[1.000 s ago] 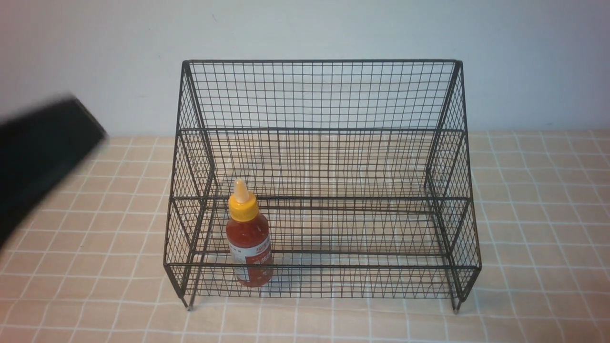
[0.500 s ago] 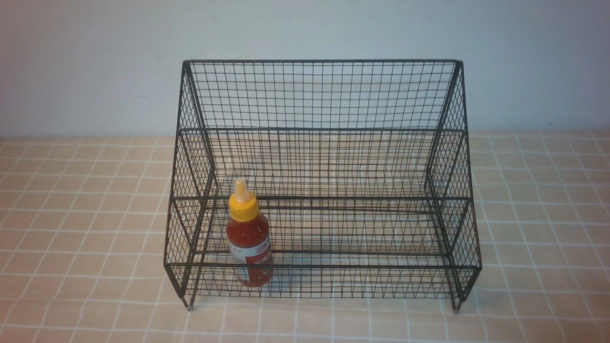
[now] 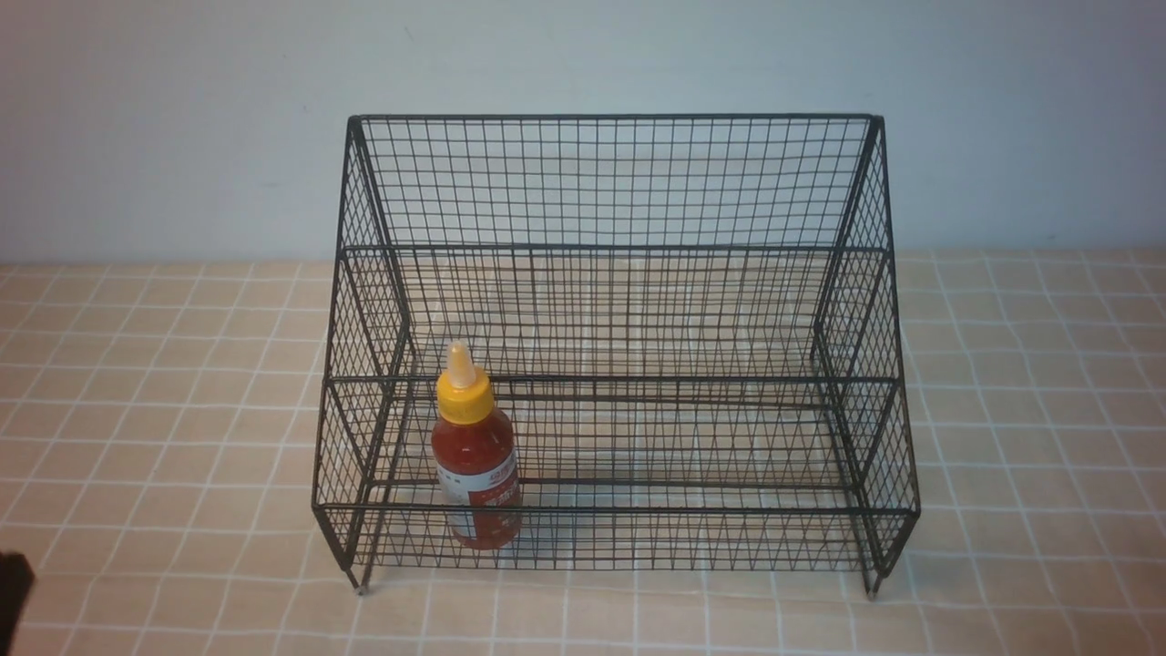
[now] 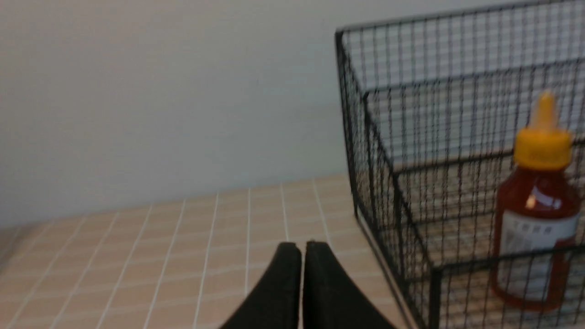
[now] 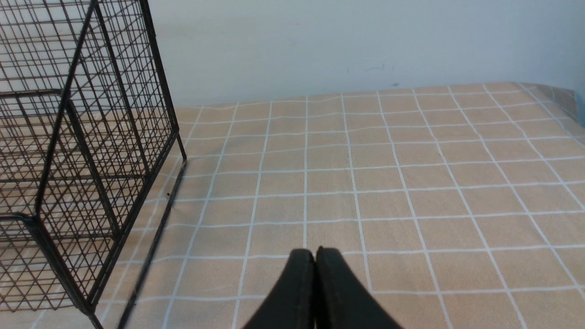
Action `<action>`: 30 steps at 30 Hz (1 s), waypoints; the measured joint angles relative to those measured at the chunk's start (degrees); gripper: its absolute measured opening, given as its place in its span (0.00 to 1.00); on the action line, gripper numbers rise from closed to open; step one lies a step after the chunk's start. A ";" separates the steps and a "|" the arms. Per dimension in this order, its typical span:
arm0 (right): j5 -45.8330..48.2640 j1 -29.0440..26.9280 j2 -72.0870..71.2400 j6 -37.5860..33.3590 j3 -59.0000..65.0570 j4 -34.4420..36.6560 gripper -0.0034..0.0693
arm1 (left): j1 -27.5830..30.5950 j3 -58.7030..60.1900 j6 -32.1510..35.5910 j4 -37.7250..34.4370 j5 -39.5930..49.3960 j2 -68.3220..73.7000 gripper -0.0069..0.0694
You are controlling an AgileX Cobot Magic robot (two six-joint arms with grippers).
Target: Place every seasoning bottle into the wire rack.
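Left pincer (image 4: 301, 249) and right pincer (image 5: 315, 255) are both sitting pressed together and empty over the checked worktop (image 3: 164, 383), while the seasoning bottle (image 3: 475, 460) is standing upright in the wire rack (image 3: 610, 182), lowest tier, left end.

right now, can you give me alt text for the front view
A small seasoning bottle of red sauce with a yellow cap stands upright in the lowest tier, left end, of a large black wire rack. The rack sits on a peach checked tablecloth before a pale wall.
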 joint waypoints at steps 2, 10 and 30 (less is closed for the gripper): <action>0.00 0.00 0.00 0.00 0.00 0.00 0.03 | 0.30 3.50 -2.47 2.54 0.29 0.00 0.08; 0.00 0.00 0.00 0.00 0.00 0.00 0.03 | 0.24 4.50 -4.35 6.11 6.15 0.00 0.08; 0.00 0.00 0.00 0.00 0.00 0.00 0.03 | 0.24 4.50 -4.35 6.30 7.48 0.00 0.08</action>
